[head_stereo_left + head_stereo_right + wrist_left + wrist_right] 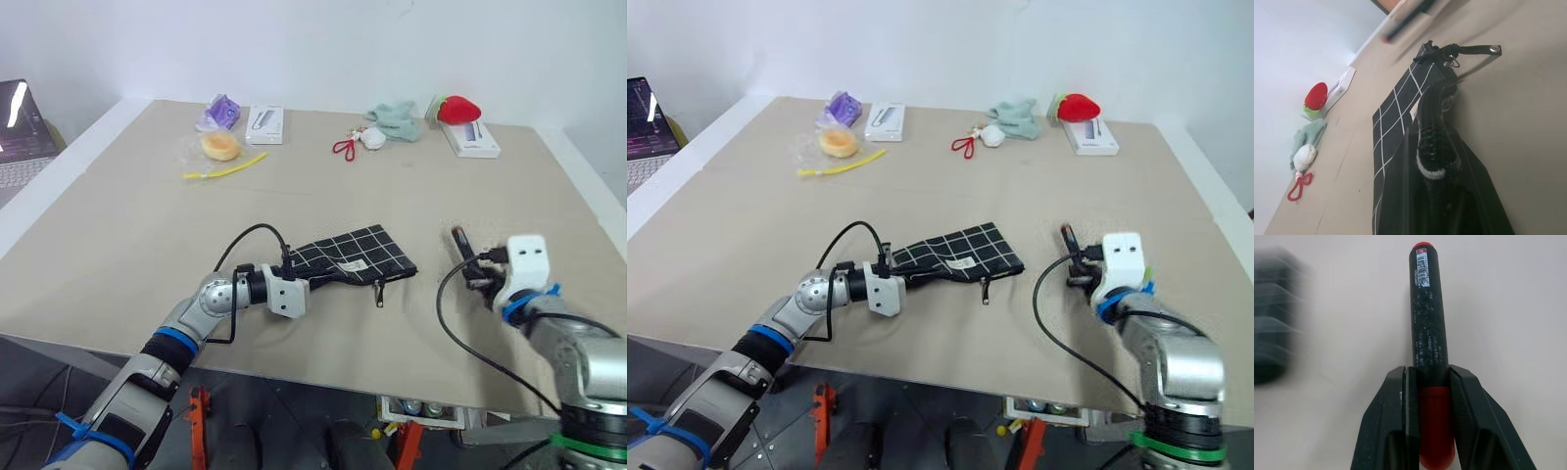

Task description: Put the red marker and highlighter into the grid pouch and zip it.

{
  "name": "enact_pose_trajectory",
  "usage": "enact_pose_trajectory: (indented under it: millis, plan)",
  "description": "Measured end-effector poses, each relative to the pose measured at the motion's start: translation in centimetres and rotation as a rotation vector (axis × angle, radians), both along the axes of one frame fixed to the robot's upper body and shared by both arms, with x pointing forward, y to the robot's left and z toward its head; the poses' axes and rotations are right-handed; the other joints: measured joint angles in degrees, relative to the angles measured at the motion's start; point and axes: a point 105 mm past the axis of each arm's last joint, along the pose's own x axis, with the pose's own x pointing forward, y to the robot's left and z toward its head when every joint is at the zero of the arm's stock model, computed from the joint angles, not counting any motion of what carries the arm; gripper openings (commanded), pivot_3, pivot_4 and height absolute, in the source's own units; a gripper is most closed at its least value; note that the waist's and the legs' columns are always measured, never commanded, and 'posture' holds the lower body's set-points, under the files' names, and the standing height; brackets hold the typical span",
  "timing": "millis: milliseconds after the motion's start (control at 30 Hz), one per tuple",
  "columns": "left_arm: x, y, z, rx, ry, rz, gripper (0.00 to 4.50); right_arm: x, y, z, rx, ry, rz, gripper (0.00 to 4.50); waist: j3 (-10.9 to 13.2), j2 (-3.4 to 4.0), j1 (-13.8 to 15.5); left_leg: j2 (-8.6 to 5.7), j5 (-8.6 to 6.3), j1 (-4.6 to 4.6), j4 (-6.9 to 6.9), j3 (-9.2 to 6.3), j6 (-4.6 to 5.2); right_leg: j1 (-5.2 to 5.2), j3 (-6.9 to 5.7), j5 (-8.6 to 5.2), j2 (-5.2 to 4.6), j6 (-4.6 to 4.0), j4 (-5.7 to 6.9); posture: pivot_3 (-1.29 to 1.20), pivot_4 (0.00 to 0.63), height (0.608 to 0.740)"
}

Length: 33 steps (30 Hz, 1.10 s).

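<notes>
The right hand (1427, 377) is closed on the red marker (1427, 318), its two black fingers (1393, 421) pressing either side of the barrel where the black body meets the red cap. The black body, with a small label and a red tip at its far end, sticks out ahead of the fingers over the bare desk (118, 245). From the head camera, this hand sits near the desk's front right part, well apart from the grid pouch (358, 255), with the marker pointing away from the robot.

The grid pouch lies flat near the middle of the front of the desk, its small white label facing up and its black zipper pull cord (380, 292) hanging off the near right corner. The left hand (312, 278) points sideways toward the right and is clamped shut on the pouch's left end, the fabric bunched between its fingers.

Along the far side of the desk lie a purple object (220, 111), a white box (265, 124), an orange round thing in a clear wrapper (219, 145), a thin yellow strip (225, 170), a red looped keychain (344, 149) beside a small white plush (372, 138), a pale green cloth (396, 120), a strawberry plush (458, 109) and a second white box (472, 139). A laptop (22, 132) stands off the desk's left edge.
</notes>
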Motion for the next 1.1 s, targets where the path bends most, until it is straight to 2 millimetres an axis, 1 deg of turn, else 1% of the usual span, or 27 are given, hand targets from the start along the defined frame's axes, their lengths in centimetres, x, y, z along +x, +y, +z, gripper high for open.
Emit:
enact_pose_trajectory:
  millis: [33, 67, 100, 167, 200, 233, 333, 500, 600, 633, 900, 1033, 1100]
  plan:
    - [0.0, -0.1, 0.1, -0.001, -0.002, -0.003, 0.00, -1.9, 2.8, 1.4, -0.029, -0.042, 0.220, 0.56, 0.0, -0.04, 0.0, 0.03, -0.01, -0.01, 0.00, -0.12, 0.01, 0.02, -0.10, -0.03, 0.05, -0.05, 0.00, 0.00, 0.150, 0.728]
    - [0.0, -0.1, 0.1, -0.001, -0.001, -0.003, 0.00, -2.7, 3.6, 1.5, -0.040, -0.040, 0.288, 0.56, 0.0, -0.06, 0.0, 0.03, -0.01, -0.01, -0.01, -0.15, 0.01, 0.04, -0.15, -0.05, 0.04, -0.07, 0.00, 0.00, 0.150, 0.728]
    - [0.0, -0.1, 0.1, -0.002, -0.001, -0.004, 0.00, -3.9, 4.3, 1.1, -0.086, -0.007, 0.389, 0.56, 0.0, -0.10, 0.0, 0.03, -0.01, -0.05, 0.00, -0.19, 0.01, 0.04, -0.19, -0.05, 0.03, -0.07, 0.00, 0.00, 0.150, 0.728]
    - [0.0, -0.1, 0.1, -0.002, -0.001, -0.003, 0.00, -4.4, 3.6, 0.2, -0.159, 0.040, 0.407, 0.56, 0.0, -0.10, 0.0, -0.06, 0.00, -0.11, 0.10, -0.14, -0.01, 0.04, -0.15, -0.03, -0.08, -0.05, -0.01, 0.00, 0.150, 0.728]
    - [0.0, -0.1, 0.1, 0.000, -0.001, -0.002, 0.00, -4.7, 2.4, -1.0, -0.270, 0.109, 0.411, 0.56, 0.0, -0.10, 0.0, -0.14, 0.01, -0.11, 0.12, -0.09, -0.02, 0.04, -0.11, -0.03, -0.17, 0.01, -0.01, 0.00, 0.150, 0.728]
    - [0.0, 0.0, 0.0, 0.002, -0.001, 0.000, 0.00, -4.7, 1.8, -1.5, -0.308, 0.134, 0.406, 0.56, 0.1, -0.15, 0.0, -0.16, 0.02, -0.11, 0.15, -0.07, -0.03, 0.04, -0.11, -0.02, -0.19, 0.02, -0.02, 0.00, 0.150, 0.728]
    - [0.1, 0.0, 0.0, 0.003, 0.003, 0.005, 0.00, -4.4, 0.3, -2.6, -0.426, 0.160, 0.400, 0.56, 0.1, -0.19, 0.0, -0.16, 0.05, -0.06, 0.20, -0.01, -0.04, 0.04, -0.02, 0.02, -0.18, 0.05, -0.01, 0.00, 0.150, 0.728]
    - [0.1, 0.0, 0.0, 0.003, 0.003, 0.005, 0.00, -3.7, -0.9, -3.9, -0.510, 0.176, 0.380, 0.56, 0.1, -0.19, 0.0, -0.15, 0.07, -0.06, 0.17, -0.02, -0.03, 0.04, -0.03, 0.03, -0.16, 0.04, -0.01, 0.00, 0.150, 0.728]
    - [0.1, 0.0, 0.0, 0.002, 0.002, 0.004, 0.00, -3.1, -1.1, -3.8, -0.549, 0.154, 0.371, 0.56, 0.1, -0.19, 0.0, -0.15, 0.06, -0.07, 0.16, -0.03, -0.03, 0.03, -0.03, 0.02, -0.16, 0.05, -0.01, 0.00, 0.150, 0.728]
    - [0.1, 0.0, 0.0, 0.001, 0.002, 0.004, 0.00, -2.7, -1.1, -3.7, -0.562, 0.141, 0.369, 0.56, 0.1, -0.19, 0.0, -0.15, 0.06, -0.07, 0.16, -0.03, -0.03, 0.03, -0.04, 0.02, -0.16, 0.05, -0.01, 0.00, 0.150, 0.728]
    - [0.1, 0.0, 0.0, 0.002, 0.004, 0.002, 0.00, -1.5, -0.5, -4.4, -0.620, 0.124, 0.401, 0.56, 0.1, -0.18, 0.1, -0.16, 0.07, -0.07, 0.17, -0.03, -0.04, 0.03, -0.03, 0.03, -0.16, 0.04, 0.00, 0.00, 0.150, 0.728]
    - [0.0, -0.1, 0.0, 0.003, 0.007, -0.004, 0.00, -0.4, 0.6, -4.3, -0.647, 0.081, 0.430, 0.56, 0.1, -0.17, 0.1, -0.16, 0.07, -0.07, 0.16, -0.03, -0.04, 0.04, -0.03, 0.03, -0.17, 0.04, 0.00, 0.00, 0.150, 0.728]
    - [-0.1, -0.3, 0.0, 0.001, 0.011, -0.012, 0.00, 0.5, 1.4, -4.1, -0.672, 0.038, 0.446, 0.56, 0.1, -0.17, 0.0, -0.16, 0.07, -0.07, 0.18, -0.02, -0.04, 0.03, -0.02, 0.04, -0.17, 0.03, 0.00, 0.00, 0.150, 0.728]
